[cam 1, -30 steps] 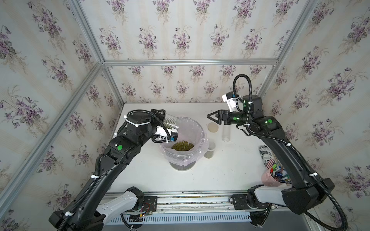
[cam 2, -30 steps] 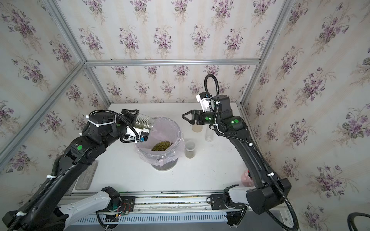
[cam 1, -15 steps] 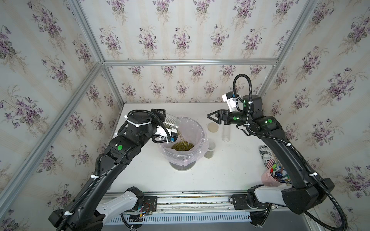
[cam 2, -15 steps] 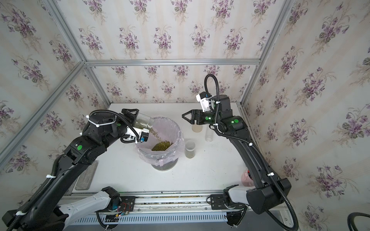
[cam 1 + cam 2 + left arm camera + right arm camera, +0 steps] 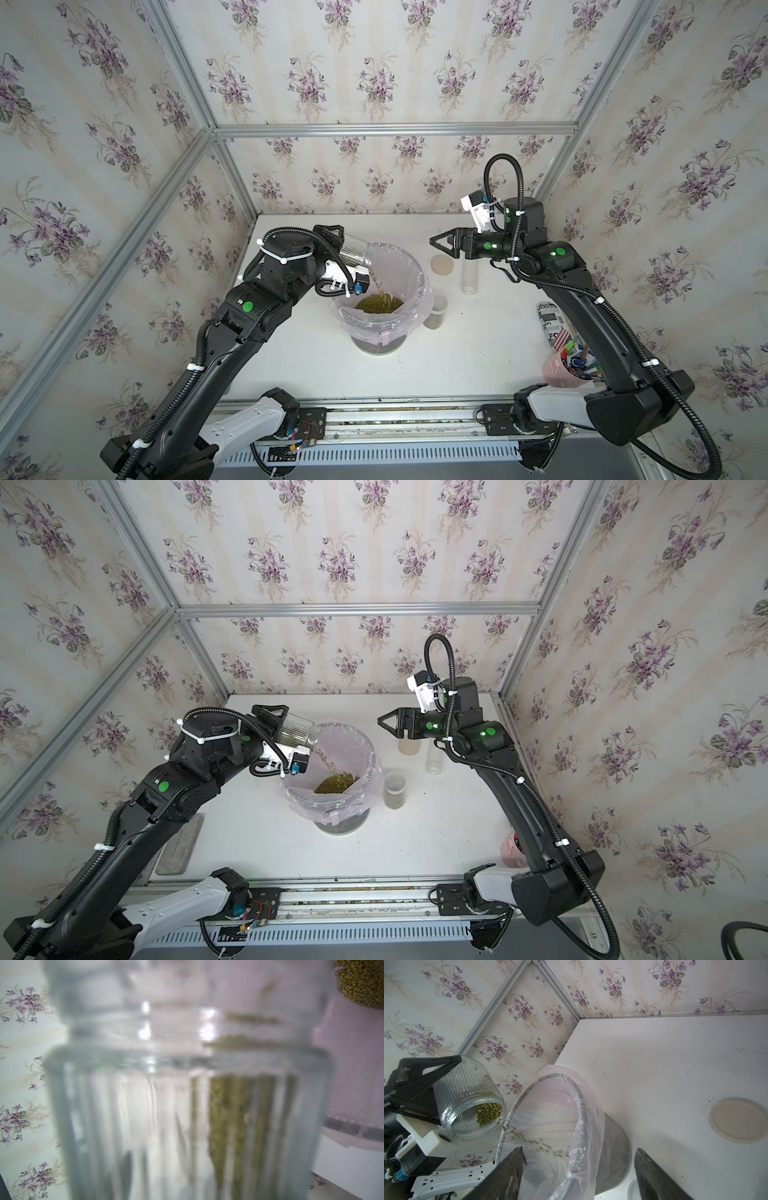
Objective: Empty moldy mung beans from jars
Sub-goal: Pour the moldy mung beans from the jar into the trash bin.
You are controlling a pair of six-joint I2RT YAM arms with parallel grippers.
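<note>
My left gripper is shut on a ribbed clear jar, tipped mouth-down over the rim of a mesh bin lined with a pink bag. Mung beans lie at the jar's mouth and fall in a thin stream onto the heap inside the bin. The jar fills the left wrist view and hides the fingers. My right gripper hangs open and empty right of the bin.
A tan lid and an empty narrow jar sit under the right gripper. A small lidded jar with beans stands against the bin. A printed can and a pink pen cup stand at the right edge.
The ribbed jar has tipped a little further, and beans that lay still inside it now stream into the bin. The right arm has not moved.
</note>
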